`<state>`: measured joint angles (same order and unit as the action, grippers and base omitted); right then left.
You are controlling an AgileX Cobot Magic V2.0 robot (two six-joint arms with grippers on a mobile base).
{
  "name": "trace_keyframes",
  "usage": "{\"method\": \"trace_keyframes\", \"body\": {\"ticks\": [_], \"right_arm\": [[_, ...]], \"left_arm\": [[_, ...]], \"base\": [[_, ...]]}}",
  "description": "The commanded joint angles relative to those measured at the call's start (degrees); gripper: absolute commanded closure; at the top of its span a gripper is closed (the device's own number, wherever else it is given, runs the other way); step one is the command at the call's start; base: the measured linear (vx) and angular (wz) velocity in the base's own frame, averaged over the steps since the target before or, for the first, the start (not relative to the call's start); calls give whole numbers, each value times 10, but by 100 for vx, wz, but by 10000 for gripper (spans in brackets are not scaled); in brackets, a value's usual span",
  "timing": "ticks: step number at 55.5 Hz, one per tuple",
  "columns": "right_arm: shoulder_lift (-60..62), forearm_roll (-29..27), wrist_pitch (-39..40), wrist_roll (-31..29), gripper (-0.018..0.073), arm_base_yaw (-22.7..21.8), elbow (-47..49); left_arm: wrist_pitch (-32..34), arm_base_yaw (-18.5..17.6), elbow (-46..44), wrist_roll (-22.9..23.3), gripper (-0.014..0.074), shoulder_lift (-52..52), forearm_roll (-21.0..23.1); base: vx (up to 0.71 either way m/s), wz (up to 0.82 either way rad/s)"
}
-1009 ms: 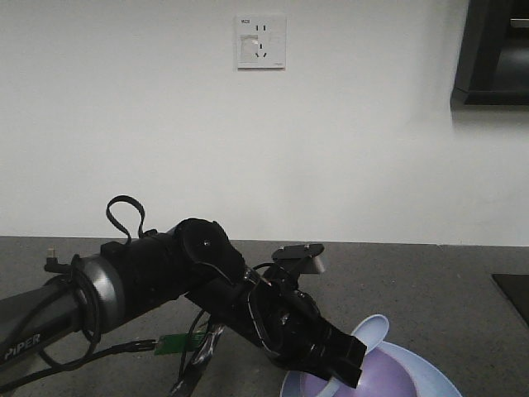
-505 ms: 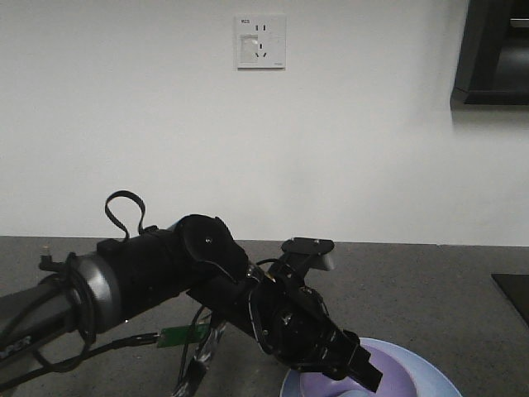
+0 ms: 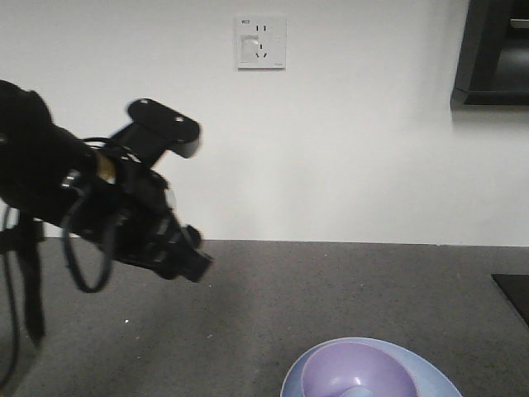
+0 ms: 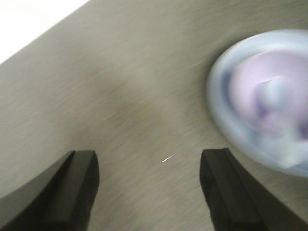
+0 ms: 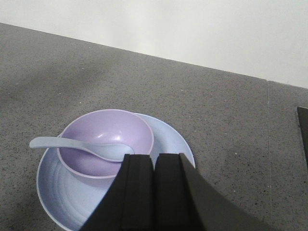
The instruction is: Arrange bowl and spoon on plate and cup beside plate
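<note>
spoon [image 5: 82, 146] in bowl [image 5: 103, 129] on plate [image 5: 62, 197]; wall socket [image 3: 261, 41] label illegible

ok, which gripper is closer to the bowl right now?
Right. The right gripper, shut, sits just beside the bowl; the left gripper, open, is raised well off to its side.

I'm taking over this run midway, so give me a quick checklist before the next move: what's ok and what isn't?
1. Bowl sits on plate: ok.
2. Spoon has its scoop in the bowl, handle over the rim: ok.
3. Cup beside plate: cannot tell; no cup shows in any view.
4. Left hand open, empty, clear of the plate: ok.
5. Right hand shut, nothing visible between its fingers, above the plate's near edge: ok.
</note>
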<state>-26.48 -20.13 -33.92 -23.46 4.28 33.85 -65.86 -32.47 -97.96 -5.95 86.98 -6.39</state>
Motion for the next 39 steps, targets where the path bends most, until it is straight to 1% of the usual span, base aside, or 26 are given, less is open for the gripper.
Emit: {"method": "trace_keyframes", "body": {"ticks": [1, 4, 7, 11, 15, 18, 20, 26, 39], "right_arm": [[-2, -10, 47, 0, 568, 0, 17], [-2, -10, 47, 0, 568, 0, 17], [-2, -10, 47, 0, 568, 0, 17], [-2, -10, 46, 0, 568, 0, 17], [-2, -10, 45, 0, 568, 0, 17], [-2, -10, 45, 0, 568, 0, 17], [-2, -10, 45, 0, 568, 0, 17], [-2, -10, 45, 0, 568, 0, 17], [-2, -10, 45, 0, 568, 0, 17]], "left_arm": [[-32, 33, -19, 12, 35, -41, -78], [-46, 61, -19, 0, 43, -47, -103], [-50, 95, -18, 0, 50, -47, -111], [-51, 137, -15, 1, 61, -47, -95], [-44, 174, 3, 0, 68, -47, -60], [-43, 194, 22, -2, 74, -47, -39], [-39, 203, 37, -6, 74, -46, -31], [-18, 223, 89, -8, 74, -46, -31], [34, 251, 182, -8, 74, -45, -35]], "base": [[0, 0], [0, 0], [0, 0], [0, 0], [0, 0], [0, 0], [0, 0], [0, 0], [0, 0]]}}
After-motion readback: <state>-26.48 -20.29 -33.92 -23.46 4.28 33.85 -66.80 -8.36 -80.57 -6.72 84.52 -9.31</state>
